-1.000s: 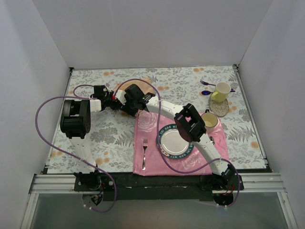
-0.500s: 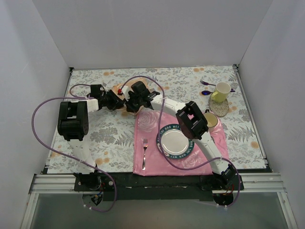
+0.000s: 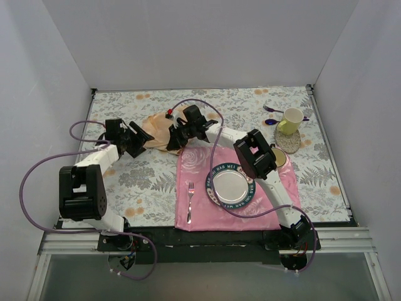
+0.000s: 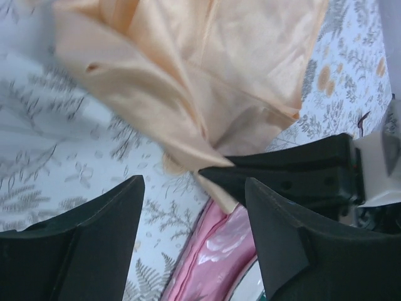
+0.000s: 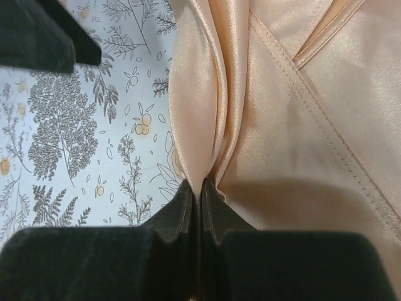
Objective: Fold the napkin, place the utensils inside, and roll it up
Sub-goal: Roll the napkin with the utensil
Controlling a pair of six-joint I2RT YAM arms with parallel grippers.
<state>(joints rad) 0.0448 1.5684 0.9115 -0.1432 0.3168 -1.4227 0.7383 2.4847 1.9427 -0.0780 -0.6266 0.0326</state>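
The peach-gold napkin (image 3: pixel 158 128) lies crumpled on the floral tablecloth, just behind the pink mat's far left corner. My right gripper (image 3: pixel 173 140) is at its right edge, shut on a pinched fold of the napkin (image 5: pixel 276 113), with the satin running between the right gripper's (image 5: pixel 200 188) pads. To the left of the cloth, my left gripper (image 3: pixel 139 139) stands open. In the left wrist view the napkin (image 4: pixel 188 75) is spread beyond the left gripper (image 4: pixel 194 182), which has nothing between its fingers (image 4: pixel 81 244). The utensils are in view.
A pink rose-printed mat (image 3: pixel 199 216) holds a dark-rimmed plate (image 3: pixel 210 188) and a light-coloured fork (image 3: pixel 190 202). A yellow cup (image 3: pixel 290 120) on a coaster, purple spoons (image 3: pixel 271 110) and a second cup (image 3: pixel 274 157) are at the right. White walls enclose the table.
My left gripper has opened, let go of the napkin and drawn back to the left. My right gripper has shut on the napkin's fold and shifted slightly right.
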